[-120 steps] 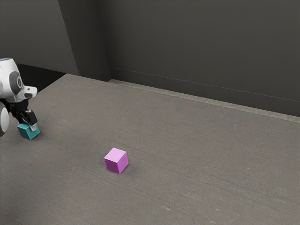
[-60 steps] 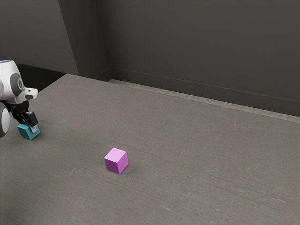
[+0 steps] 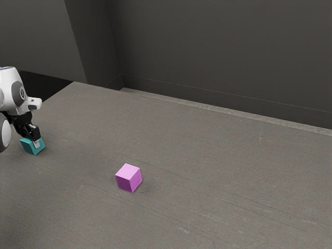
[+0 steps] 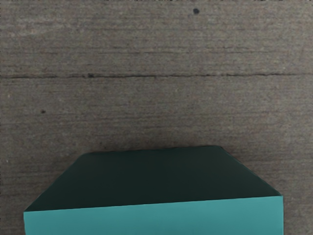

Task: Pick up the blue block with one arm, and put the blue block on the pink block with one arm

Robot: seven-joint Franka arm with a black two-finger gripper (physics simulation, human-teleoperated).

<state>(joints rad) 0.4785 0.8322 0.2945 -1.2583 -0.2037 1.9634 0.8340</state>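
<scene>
The blue block, teal in colour, is at the exterior view's far left on the grey table. My gripper stands right over it, its black fingers down on two sides of the block's top and shut on it. In the wrist view the block lies just under the hand, close up. The pink block sits alone on the table, well off toward the exterior view's right of the gripper and nearer the front.
Dark walls close off the back of the table, with a pillar at the back left. The table's left edge runs close to the arm.
My hand and the blue block have shifted very slightly toward the exterior view's right. The pink block has not moved.
</scene>
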